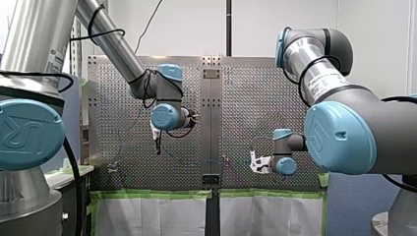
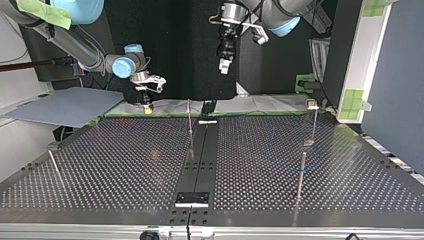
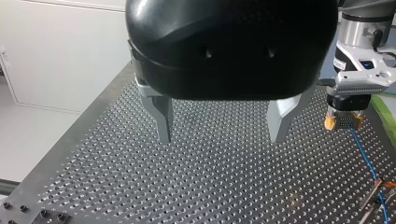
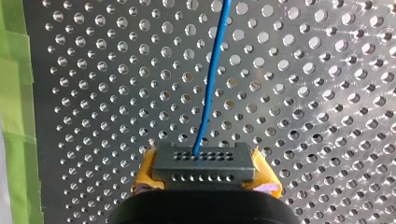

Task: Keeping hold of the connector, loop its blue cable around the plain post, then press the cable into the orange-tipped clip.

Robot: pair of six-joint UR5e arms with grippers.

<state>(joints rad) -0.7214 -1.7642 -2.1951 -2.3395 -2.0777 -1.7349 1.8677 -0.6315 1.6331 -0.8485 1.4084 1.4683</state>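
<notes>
A: Now, risks. My right gripper (image 4: 205,179) has its jaws clenched on the connector (image 4: 204,163), low over the counter (image 4: 303,93) beside the green tape (image 4: 14,93). The blue cable (image 4: 211,79) runs straight off ahead of it.
B: Likeliest failure?
A: My judgement: a hard pull toward a post could twist the connector in the yellow pads (image 4: 147,175) or strain the cable at its root. Too much slack, and the loop may ride over the post's top. Several thin posts (image 2: 301,175) stand on the counter; which is plain, I cannot tell.
B: Pose?
A: Right wrist bent down, close to the counter. My left gripper (image 3: 222,137) hangs higher, jaws released, empty.
</notes>
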